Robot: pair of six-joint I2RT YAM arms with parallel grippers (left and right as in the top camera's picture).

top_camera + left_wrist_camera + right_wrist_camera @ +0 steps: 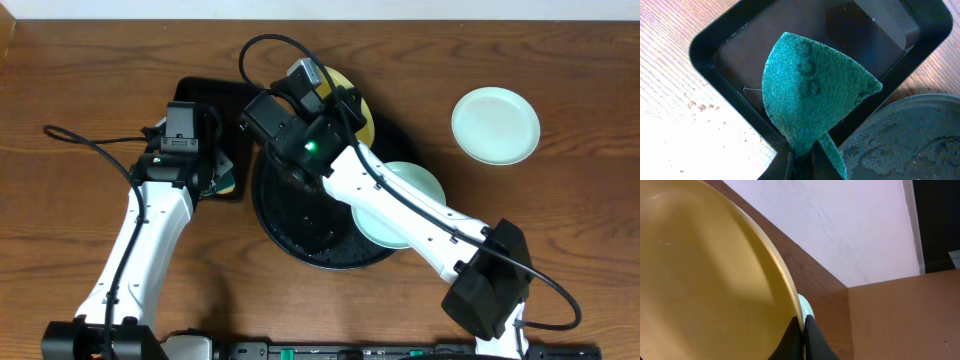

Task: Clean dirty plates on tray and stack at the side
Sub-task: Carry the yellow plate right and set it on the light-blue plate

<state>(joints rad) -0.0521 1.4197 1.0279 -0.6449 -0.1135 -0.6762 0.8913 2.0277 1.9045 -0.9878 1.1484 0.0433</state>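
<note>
Around the round black tray three plates are showing. One yellow plate is held in the air above the tray's far rim, one mint plate is lying on the tray's right half, and a second mint plate is resting on the wooden table, well apart to the tray's right. Just beside the tray's left edge one smaller rectangular tray is sitting, and one teal sponge is hanging over it. The right arm is crossing over the round tray, covering much of the mint plate there and the near side of the yellow one. The yellow plate is lifted, not touching the rim, and no smears are making themselves out on any plate. From the right wrist only the yellow plate's broad face and a thin mint sliver past its edge are showing. The right claw is pinching the yellow plate's rim, its fingers pressed tight on either side. The left claw is pinching the sponge's lower corner, so the sponge is standing up folded above the rectangular tray, near the round tray's left rim.
</note>
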